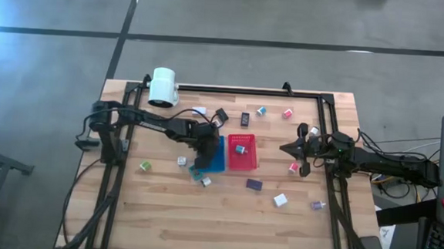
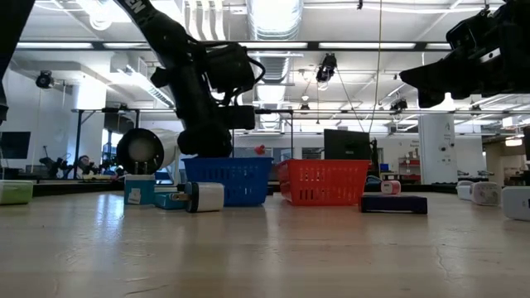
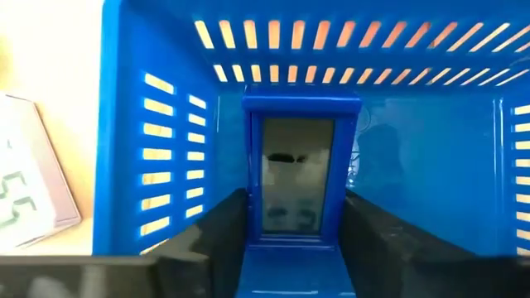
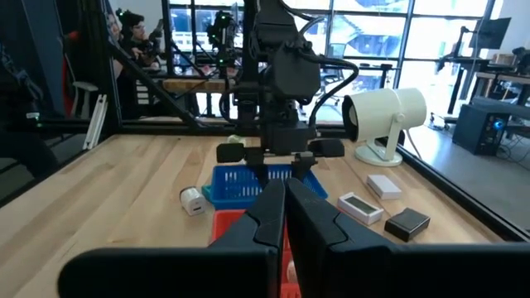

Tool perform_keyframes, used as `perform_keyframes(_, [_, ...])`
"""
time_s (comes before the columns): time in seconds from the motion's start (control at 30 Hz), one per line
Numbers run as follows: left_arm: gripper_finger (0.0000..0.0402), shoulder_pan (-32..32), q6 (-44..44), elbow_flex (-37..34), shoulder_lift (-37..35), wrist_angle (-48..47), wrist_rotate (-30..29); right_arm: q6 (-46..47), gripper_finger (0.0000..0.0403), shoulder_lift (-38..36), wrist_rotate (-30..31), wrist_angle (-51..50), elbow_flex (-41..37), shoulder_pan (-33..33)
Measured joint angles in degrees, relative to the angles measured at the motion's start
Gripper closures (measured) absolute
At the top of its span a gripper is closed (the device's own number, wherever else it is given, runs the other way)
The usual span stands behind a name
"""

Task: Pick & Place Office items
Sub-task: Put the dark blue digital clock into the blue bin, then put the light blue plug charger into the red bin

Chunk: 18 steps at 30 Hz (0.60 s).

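My left gripper [image 3: 294,228] points down inside the blue basket [image 1: 218,161], half open around a small blue block with a grey window [image 3: 298,165]. In the low view the basket's wall [image 2: 228,180] hides its fingers. My right gripper [image 4: 286,194] waits shut, raised above the table right of the red basket [image 1: 243,158]; it shows in the high view as right gripper [image 1: 288,149]. A teal-and-white item [image 1: 240,149] lies in the red basket. Several small items lie about on the table: green [image 1: 145,166], white [image 1: 280,199], dark purple [image 1: 254,184], pink [image 1: 293,167]. My left gripper has the blue block between its two fingers, one finger [image 3: 211,240] on each long side of the block's near end [image 3: 290,261]. It comes from above, pointing down into the blue basket, with the fingers lying along the block. Whether the block touches the basket's floor, I cannot tell.
The white lamp head [image 1: 163,87] stands at the far left corner. A white display item [image 3: 21,186] lies on the table just outside the blue basket. A black frame [image 1: 232,89] runs along the table's far and side edges. The near half of the table has bare wood [image 1: 200,223].
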Motion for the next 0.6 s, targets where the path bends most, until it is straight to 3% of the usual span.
perform_keyframes(0.2, [0.0156,0.00,-0.07,-0.01,-0.02,0.17,-0.17,0.00,0.0394,0.00,0.02,0.00,0.00,0.01])
perform_keyframes(0.6, [0.0155,-0.66,0.14,9.82,-0.99,-8.96,0.02,0.02,0.0394,0.04,0.02,-0.01,0.00,-0.01])
